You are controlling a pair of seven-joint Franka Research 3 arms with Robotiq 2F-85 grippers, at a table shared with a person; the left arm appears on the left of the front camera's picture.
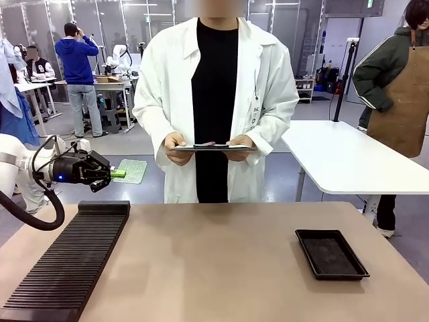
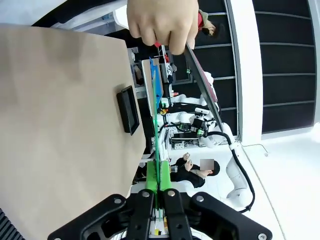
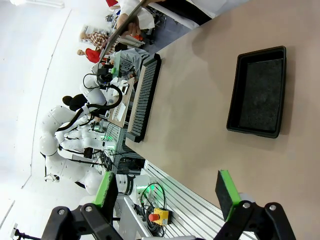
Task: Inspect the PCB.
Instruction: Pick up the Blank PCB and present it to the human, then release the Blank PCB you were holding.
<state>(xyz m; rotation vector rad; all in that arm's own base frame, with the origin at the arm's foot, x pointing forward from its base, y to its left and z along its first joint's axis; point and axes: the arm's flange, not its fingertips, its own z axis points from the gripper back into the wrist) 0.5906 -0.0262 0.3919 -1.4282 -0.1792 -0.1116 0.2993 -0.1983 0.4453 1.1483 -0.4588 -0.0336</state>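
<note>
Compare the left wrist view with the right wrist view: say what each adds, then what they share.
Left wrist view: the left gripper shut on the PCB, seen edge-on, and the person's hand large at the top. Right wrist view: the right gripper open, nothing between its fingers. Both: the black tray on the tan table.
</note>
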